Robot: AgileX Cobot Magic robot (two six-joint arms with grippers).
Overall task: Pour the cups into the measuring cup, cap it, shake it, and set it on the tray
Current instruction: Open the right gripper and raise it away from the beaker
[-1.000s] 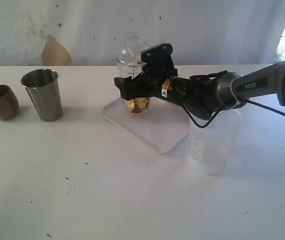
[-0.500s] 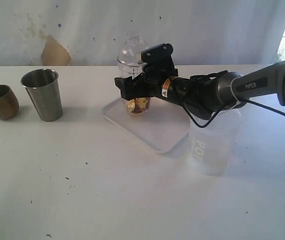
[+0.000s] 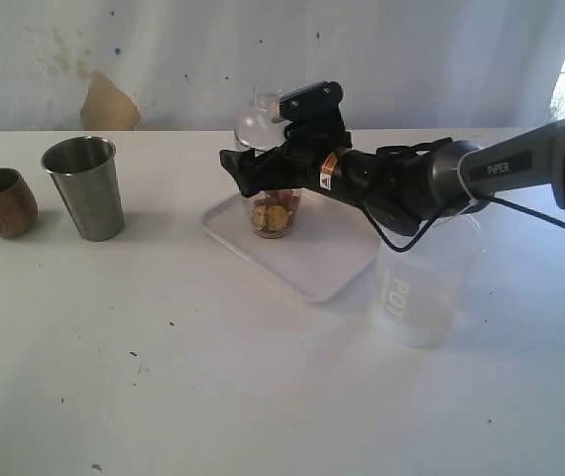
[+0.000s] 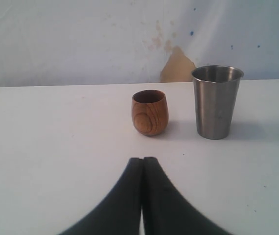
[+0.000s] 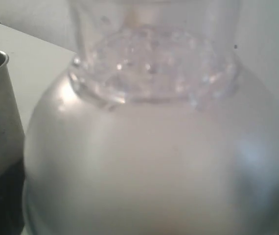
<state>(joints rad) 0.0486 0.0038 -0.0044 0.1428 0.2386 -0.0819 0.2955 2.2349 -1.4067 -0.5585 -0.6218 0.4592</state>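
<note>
Exterior: the measuring cup [image 3: 275, 213] stands capped on the tray [image 3: 312, 260], the right gripper [image 3: 244, 174] at its side, whether clamped I cannot tell; tumbler [image 3: 84, 186] and wooden cup [image 3: 2, 201] stand left of the tray; left wrist: the left gripper [image 4: 142, 159] is pressed together, empty; right wrist: the cap [image 5: 154, 147] fills the frame.

The front of the worktop [image 3: 213, 397] lies bare, with room for a claw; on the left the wooden cup [image 3: 2, 201] and the steel tumbler [image 3: 84, 188] stand close, a thin gap between them; from the tumbler to the tray [image 3: 312, 263] the way is free; the right arm [image 3: 431, 178] reaches low over the tray, with the right claw [image 3: 258, 171] around the measuring cup [image 3: 273, 216], blocking that side; the frosted tub [image 3: 423, 288] stands under the arm, just beside the tray; the left claw [image 4: 142, 196] faces bare worktop before both cups.
</note>
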